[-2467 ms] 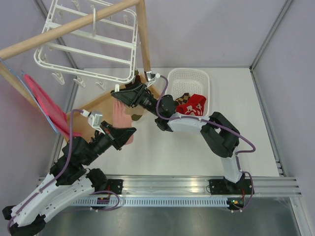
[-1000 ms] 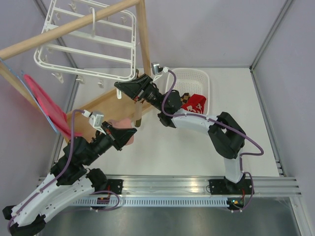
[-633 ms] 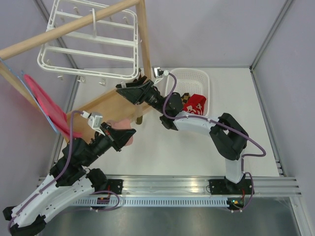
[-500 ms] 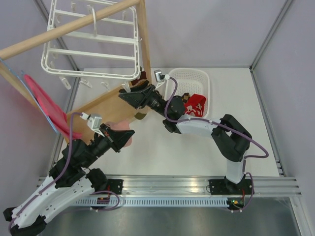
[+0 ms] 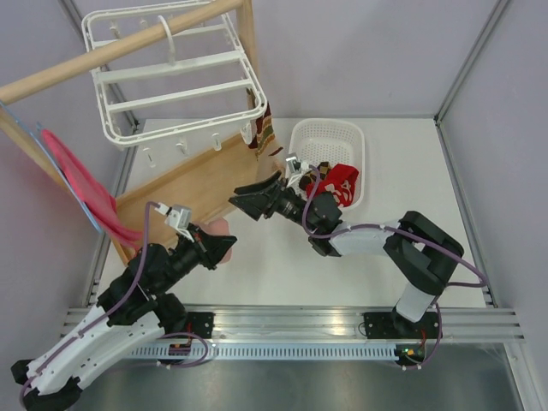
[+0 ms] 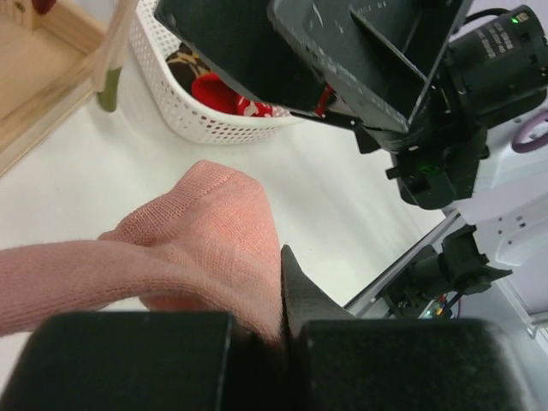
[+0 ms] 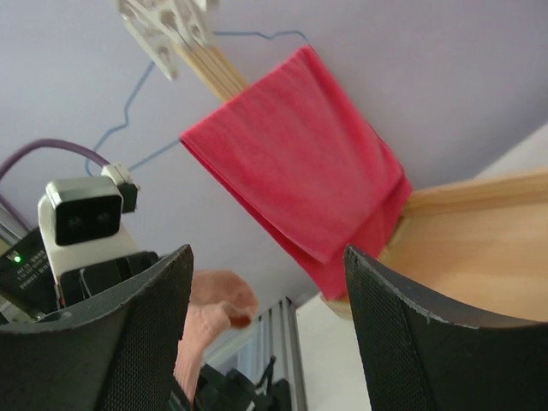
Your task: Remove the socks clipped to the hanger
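1. The hanger (image 5: 175, 73), far left, has swung round now that the pink sock is off its clip.
2. The basket (image 5: 330, 163), far right on the bench (image 5: 300, 265), holds red socks (image 5: 341, 184).
3. My right pincer (image 5: 250, 195) has dropped away from the hanger, fingers spread wide, empty.
4. My left pincer (image 5: 221, 246) stays clamped on the pink sock (image 5: 220, 225), near left; I judge the basket comes next.
5. One brown striped sock (image 5: 262, 128) still hangs at the hanger's right corner.

Probably a robotics lab test cell, white table (image 5: 282, 278), plain lilac wall panels (image 5: 368, 51), aluminium corner posts (image 5: 467, 58), slotted mounting rail (image 5: 291, 321) at the near edge.
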